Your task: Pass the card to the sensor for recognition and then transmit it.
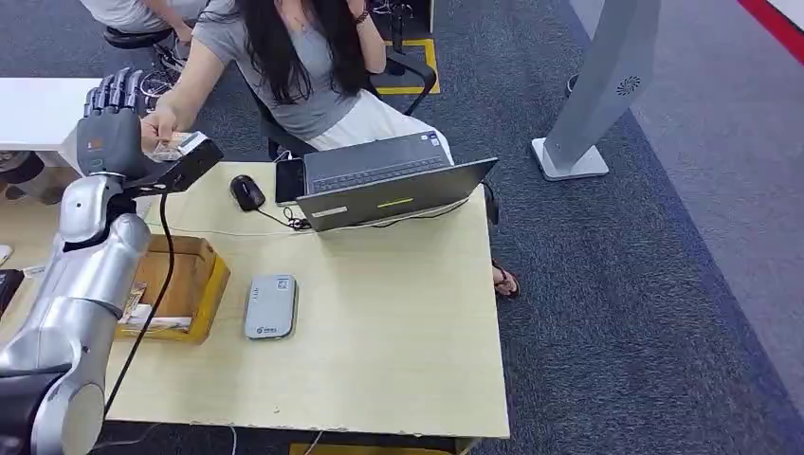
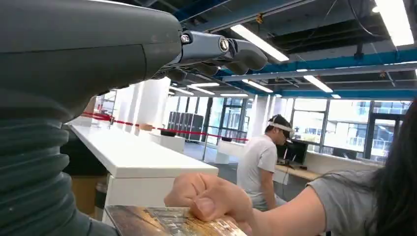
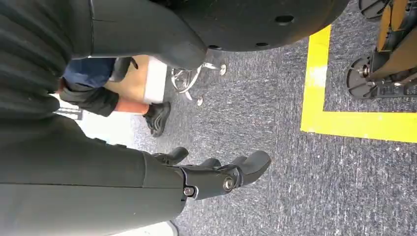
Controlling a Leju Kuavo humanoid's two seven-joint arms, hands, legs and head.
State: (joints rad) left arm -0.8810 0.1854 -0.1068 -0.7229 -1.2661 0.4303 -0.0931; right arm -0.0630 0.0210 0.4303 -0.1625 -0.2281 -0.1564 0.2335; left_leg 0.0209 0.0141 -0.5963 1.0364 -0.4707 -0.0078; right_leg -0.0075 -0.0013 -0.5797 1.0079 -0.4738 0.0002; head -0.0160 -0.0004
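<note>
A grey open laptop (image 1: 389, 185) sits at the table's (image 1: 398, 332) upper edge, a black mouse (image 1: 247, 192) to its left; lower left, a flat grey sensor box (image 1: 271, 306) lies beside a yellow cardboard tray (image 1: 194, 289).

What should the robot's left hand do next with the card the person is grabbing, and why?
Probably close on it. The left hand is raised at the table's far corner, and the person's hand already pinches the shiny card right beside it. The hand is open and not yet holding the card, so closing the fingers would let it take the card from the person.

Left robot hand (image 1: 111, 118) raised beside card (image 1: 173, 147) (in a person's hand (image 1: 159, 124)) at table (image 1: 398, 322) edge.
</note>
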